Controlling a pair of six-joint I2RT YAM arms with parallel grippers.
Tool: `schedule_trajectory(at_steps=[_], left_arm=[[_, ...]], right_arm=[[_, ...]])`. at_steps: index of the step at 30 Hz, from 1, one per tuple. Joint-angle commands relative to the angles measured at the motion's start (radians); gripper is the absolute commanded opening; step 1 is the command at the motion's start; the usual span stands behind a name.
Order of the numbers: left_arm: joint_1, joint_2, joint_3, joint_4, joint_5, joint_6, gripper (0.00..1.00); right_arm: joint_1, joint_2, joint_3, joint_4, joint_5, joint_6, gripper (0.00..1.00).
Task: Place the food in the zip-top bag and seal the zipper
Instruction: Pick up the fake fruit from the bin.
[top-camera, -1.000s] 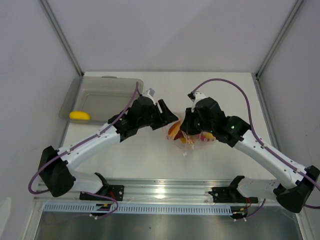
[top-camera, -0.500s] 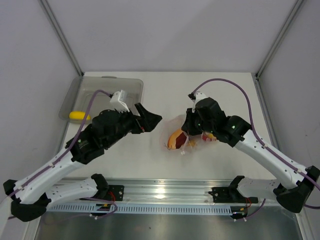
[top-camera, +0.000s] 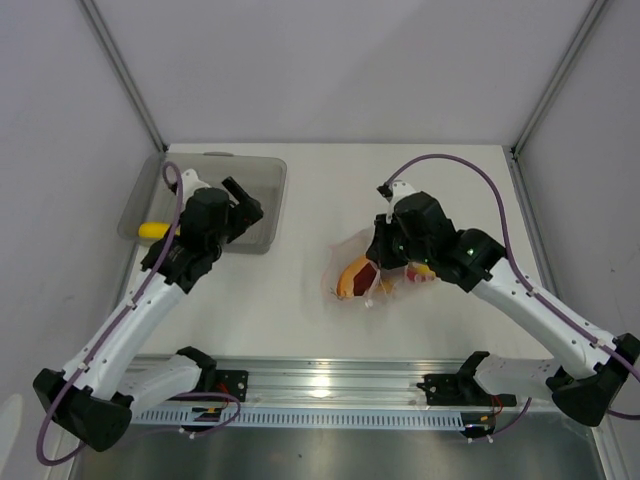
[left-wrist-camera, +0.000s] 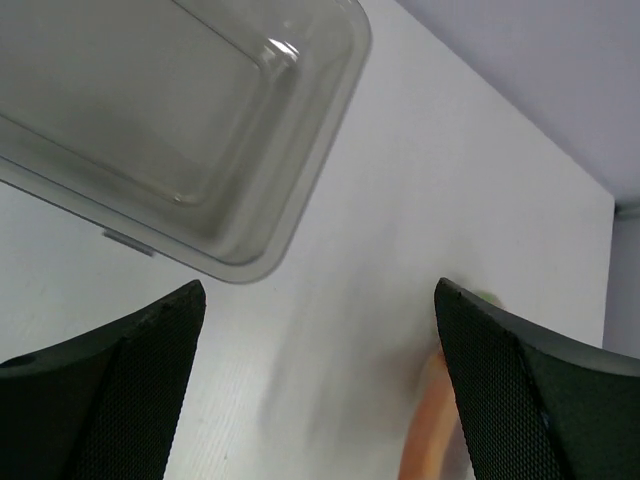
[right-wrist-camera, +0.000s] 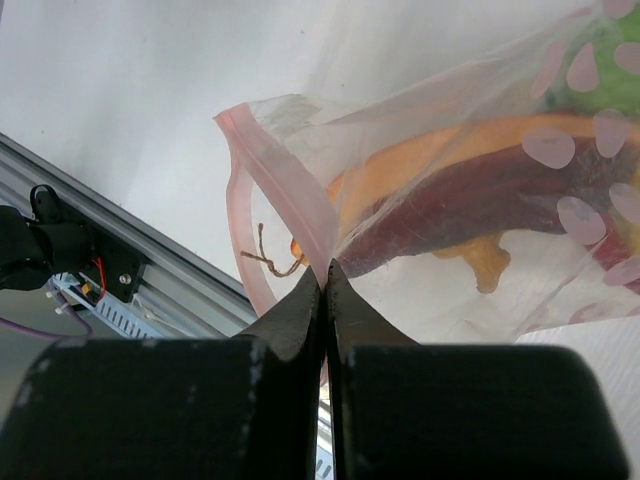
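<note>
While the right gripper (right-wrist-camera: 325, 268) pinches the zip-top bag's (right-wrist-camera: 450, 100) edge, the left gripper (left-wrist-camera: 320, 295) (wide) overhangs the tray (left-wrist-camera: 325, 140).

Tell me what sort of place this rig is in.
Probably a lab test cell: a white table boxed in by plain panels on metal frame posts, with an aluminium rail in front.

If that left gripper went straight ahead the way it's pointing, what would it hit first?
The left gripper would probably meet the bare table just beside the grey tray; depth is unclear.
</note>
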Motion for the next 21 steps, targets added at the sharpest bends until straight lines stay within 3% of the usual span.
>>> schedule_trajectory(at_steps=[1,6,11,21], left_arm=[[0.085,0.013,0.02,0.05,-0.138,-0.074,0.96],[0.259,0.177,0.128,-0.165,-0.148,-0.327,0.99],[0.399,0.327,0.236,-0.277,-0.155,-0.404,1.0],[0.612,0.516,0.297,-0.148,-0.053,-0.321,0.99]], right_arm=[[-0.009,-0.003,0.061,-0.013,-0.013,-0.033,0.0],[-0.014,-0.003,0.064,-0.017,-0.051,-0.04,0.0],[-0.017,-0.012,0.062,-0.02,-0.054,-0.056,0.0],[-0.032,-0.024,0.03,-0.011,-0.094,-0.087,0.0]])
